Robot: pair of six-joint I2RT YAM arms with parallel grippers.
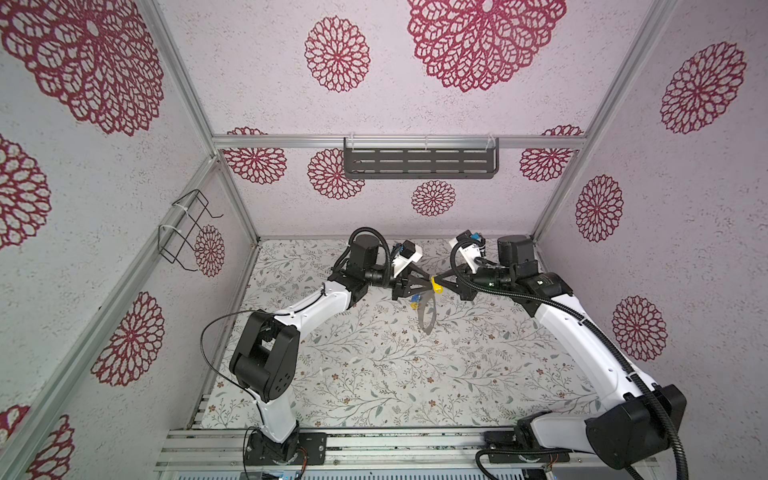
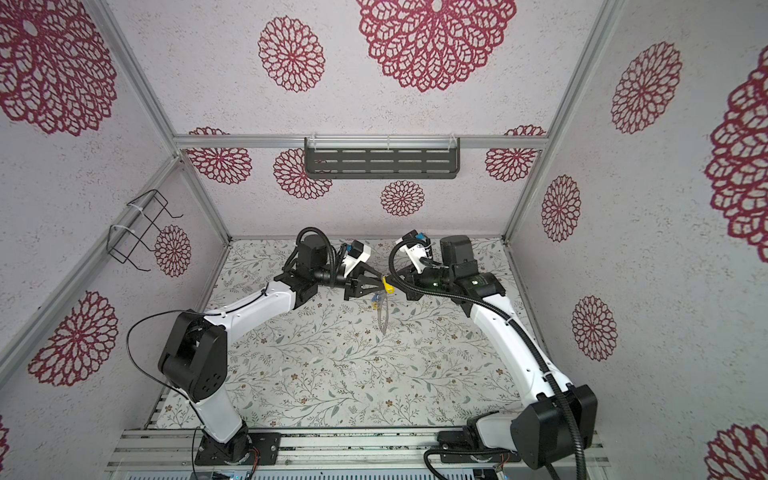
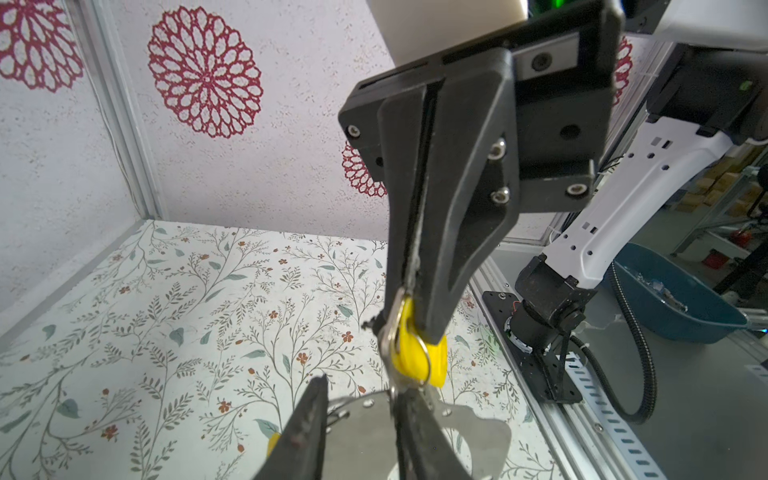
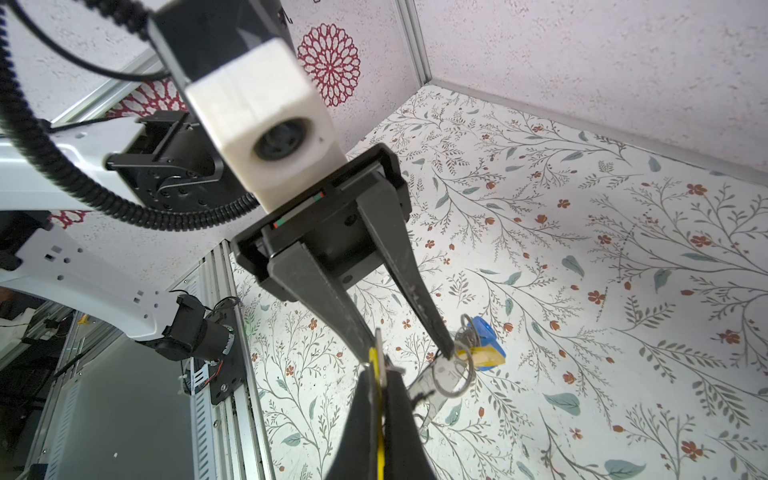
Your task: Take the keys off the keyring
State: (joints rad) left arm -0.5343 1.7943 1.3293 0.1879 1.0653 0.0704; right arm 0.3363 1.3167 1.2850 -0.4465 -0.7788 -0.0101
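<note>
Right gripper [image 3: 415, 316] clamped on 1 yellow key [image 3: 438, 361]; left gripper [image 4: 407, 355] jaws apart. Keyring [image 1: 426, 324] hangs at key's 6 o'clock: likely light, stiff, slick. Pinch its band.

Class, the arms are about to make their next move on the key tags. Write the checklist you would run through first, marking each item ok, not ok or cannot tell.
1. The right gripper is shut on the yellow tag: ok.
2. The left gripper grips something to pull against: not ok, its jaws stand apart.
3. The keyring hangs below the two grippers: ok.
4. The blue tag sits with the bunch at the metal loops: ok.
5. The held tag's loop is free of the keyring: cannot tell.
</note>
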